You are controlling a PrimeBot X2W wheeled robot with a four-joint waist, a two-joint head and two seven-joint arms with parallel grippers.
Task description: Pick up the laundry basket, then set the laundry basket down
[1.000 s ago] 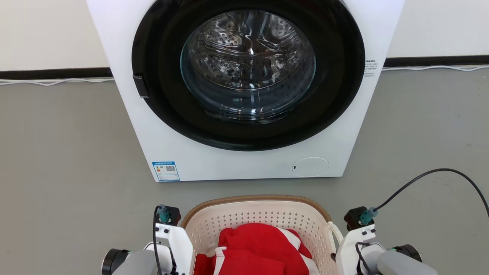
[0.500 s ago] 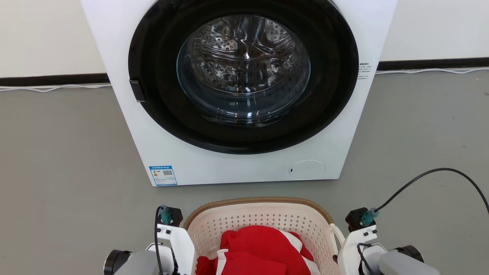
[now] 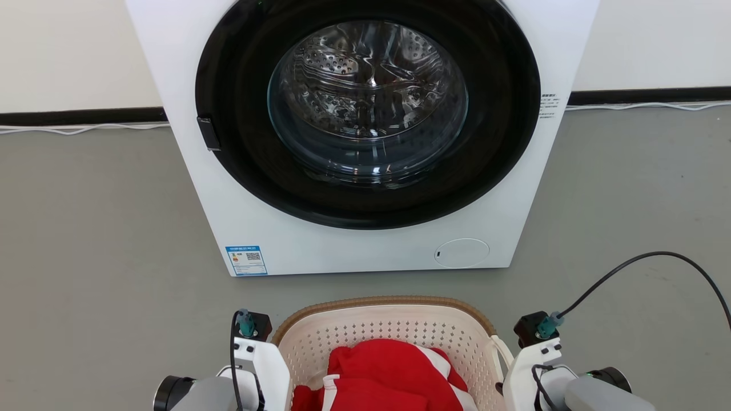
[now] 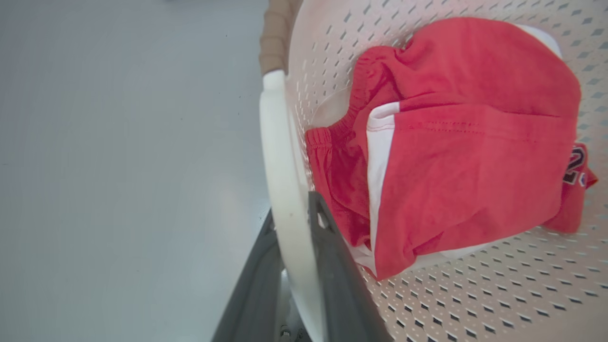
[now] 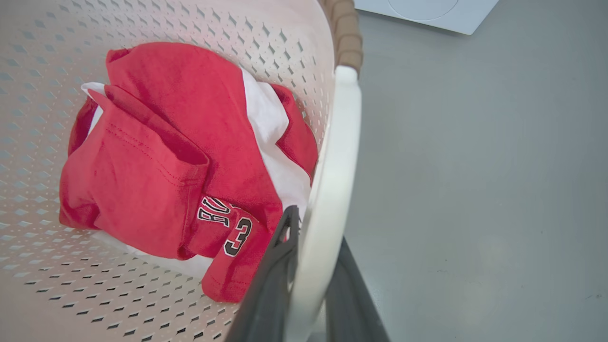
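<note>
The laundry basket [image 3: 381,327], cream-white and perforated with a brown woven-look rim, sits at the bottom centre of the head view between my two wrists. A red and white garment [image 3: 388,374] lies inside it. In the left wrist view, my left gripper [image 4: 292,211] is shut on the basket's white left loop handle [image 4: 278,142]. My right gripper [image 5: 317,228] is likewise shut on the right loop handle [image 5: 335,142]. I cannot tell whether the basket's bottom touches the floor.
A white front-loading washing machine [image 3: 354,251] with a round black-ringed glass door [image 3: 368,103] stands close ahead of the basket. Grey floor spreads to both sides. A black cable [image 3: 645,260] arcs from my right wrist, and white cords run along the wall base.
The whole head picture has shifted slightly, so the camera moved. The basket stays between my wrists, sitting a touch lower in the picture.
</note>
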